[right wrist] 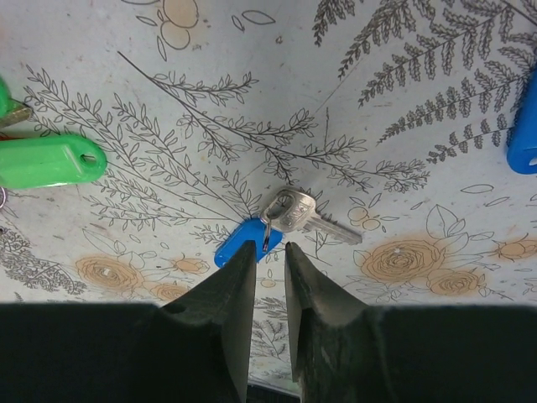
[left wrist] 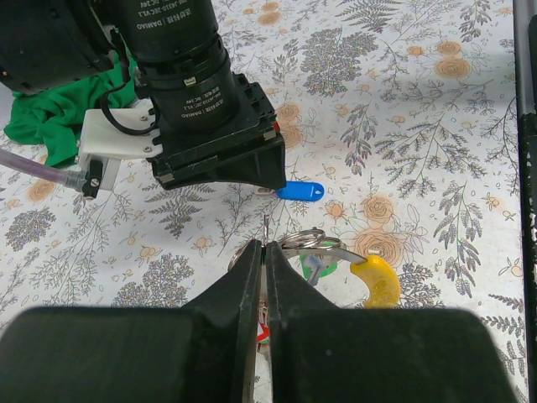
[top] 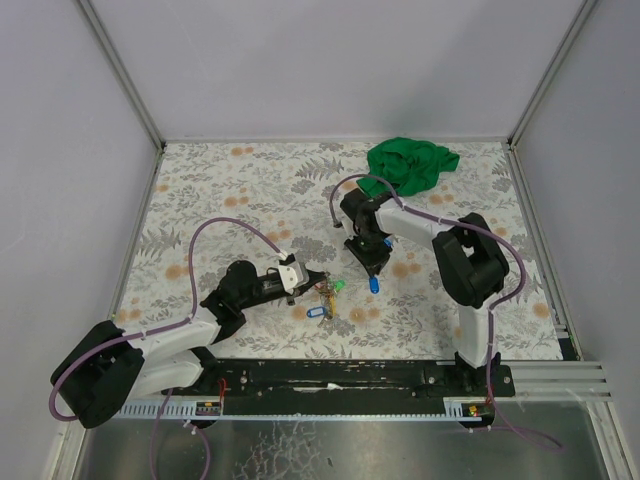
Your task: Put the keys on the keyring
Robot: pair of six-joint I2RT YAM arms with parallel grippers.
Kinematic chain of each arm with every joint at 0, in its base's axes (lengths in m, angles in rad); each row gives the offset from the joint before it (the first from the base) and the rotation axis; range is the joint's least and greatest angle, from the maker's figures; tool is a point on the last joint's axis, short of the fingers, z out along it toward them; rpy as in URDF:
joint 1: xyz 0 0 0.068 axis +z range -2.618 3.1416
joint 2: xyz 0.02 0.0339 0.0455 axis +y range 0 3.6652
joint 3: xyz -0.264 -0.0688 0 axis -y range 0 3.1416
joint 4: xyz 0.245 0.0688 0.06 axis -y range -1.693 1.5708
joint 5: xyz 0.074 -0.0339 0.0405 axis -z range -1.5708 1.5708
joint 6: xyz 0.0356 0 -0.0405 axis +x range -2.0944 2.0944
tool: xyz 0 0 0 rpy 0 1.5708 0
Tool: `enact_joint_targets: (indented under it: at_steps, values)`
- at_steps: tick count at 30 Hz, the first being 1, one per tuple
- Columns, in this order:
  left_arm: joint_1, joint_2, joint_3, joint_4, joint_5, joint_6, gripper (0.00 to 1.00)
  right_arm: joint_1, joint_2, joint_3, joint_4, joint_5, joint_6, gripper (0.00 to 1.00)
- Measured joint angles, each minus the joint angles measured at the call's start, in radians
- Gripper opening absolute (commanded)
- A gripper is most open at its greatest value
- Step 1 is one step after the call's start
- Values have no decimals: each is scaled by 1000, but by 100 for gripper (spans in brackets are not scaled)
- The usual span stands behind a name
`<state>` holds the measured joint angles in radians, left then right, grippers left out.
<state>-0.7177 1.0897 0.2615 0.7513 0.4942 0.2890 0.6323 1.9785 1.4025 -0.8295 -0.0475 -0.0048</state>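
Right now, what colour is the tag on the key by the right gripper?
The tag is blue; best seen in the right wrist view.

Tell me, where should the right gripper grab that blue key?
Probably the plastic tag of the blue key, coming straight down from above. It lies flat on the table, and the tag is chunkier than the thin metal blade. The right gripper hangs right over it.

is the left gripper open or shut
Shut: the left gripper has its fingers pressed together, no gap, pinching the keyring wire.
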Motion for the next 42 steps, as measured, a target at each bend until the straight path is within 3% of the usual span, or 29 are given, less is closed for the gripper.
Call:
enact_joint_targets:
  at_steps: [33, 42]
  values:
    - [0, 0, 0, 0, 0, 0, 0, 0, 100, 107, -102, -25, -33, 18]
    - [0, 0, 0, 0, 0, 0, 0, 0, 110, 107, -103, -24, -33, 9]
